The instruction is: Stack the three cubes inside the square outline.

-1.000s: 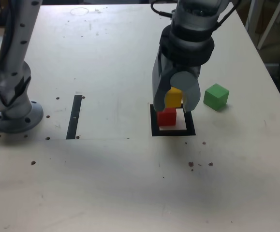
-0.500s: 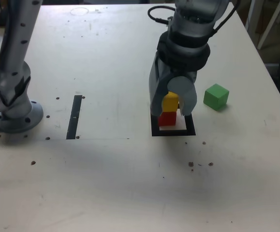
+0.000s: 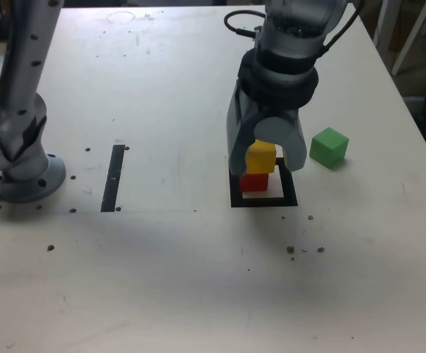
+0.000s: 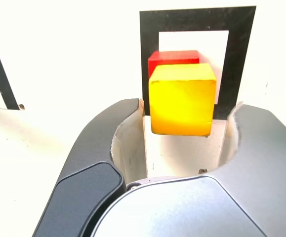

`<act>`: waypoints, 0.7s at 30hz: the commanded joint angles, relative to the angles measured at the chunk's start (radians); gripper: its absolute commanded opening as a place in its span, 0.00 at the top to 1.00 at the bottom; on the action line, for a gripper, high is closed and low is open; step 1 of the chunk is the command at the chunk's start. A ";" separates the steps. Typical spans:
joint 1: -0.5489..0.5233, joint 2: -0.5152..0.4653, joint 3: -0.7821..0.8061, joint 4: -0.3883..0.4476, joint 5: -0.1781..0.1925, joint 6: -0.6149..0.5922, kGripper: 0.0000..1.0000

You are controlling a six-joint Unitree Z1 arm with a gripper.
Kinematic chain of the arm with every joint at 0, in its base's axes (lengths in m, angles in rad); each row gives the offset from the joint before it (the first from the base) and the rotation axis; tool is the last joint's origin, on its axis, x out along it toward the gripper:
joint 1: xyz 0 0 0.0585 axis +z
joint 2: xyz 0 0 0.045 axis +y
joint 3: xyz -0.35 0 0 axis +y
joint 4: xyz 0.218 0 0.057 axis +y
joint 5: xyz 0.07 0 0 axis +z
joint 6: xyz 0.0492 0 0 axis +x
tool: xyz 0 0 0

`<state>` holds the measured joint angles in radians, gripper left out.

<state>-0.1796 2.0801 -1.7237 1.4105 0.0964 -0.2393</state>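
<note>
Yellow cube (image 3: 260, 157) is seen stacked on red cube (image 3: 254, 181), slightly offset, both inside black square outline (image 3: 263, 199) w/ pale centre. Green cube (image 3: 328, 147) lies apart on table, outside outline, toward exterior view's right, turned at an angle.

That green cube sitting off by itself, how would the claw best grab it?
Probably from straight above, closing the end effector on two opposite upright faces of the green cube. It rests flat on the table, turned slightly in the exterior view, with open space all around, so the jaws should turn to match its faces.
</note>
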 commanded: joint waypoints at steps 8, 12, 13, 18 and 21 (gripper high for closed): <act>0.010 -0.079 -0.019 0.095 0.114 0.029 0.01; 0.036 -0.076 -0.066 0.099 0.149 0.158 0.00; 0.045 -0.070 -0.083 0.099 0.156 0.198 0.00; 0.101 -0.018 -0.180 0.092 0.182 0.402 0.00; 0.131 0.018 -0.227 0.083 0.205 0.513 0.01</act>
<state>-0.0532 2.0904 -1.9433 1.4969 0.2965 0.1979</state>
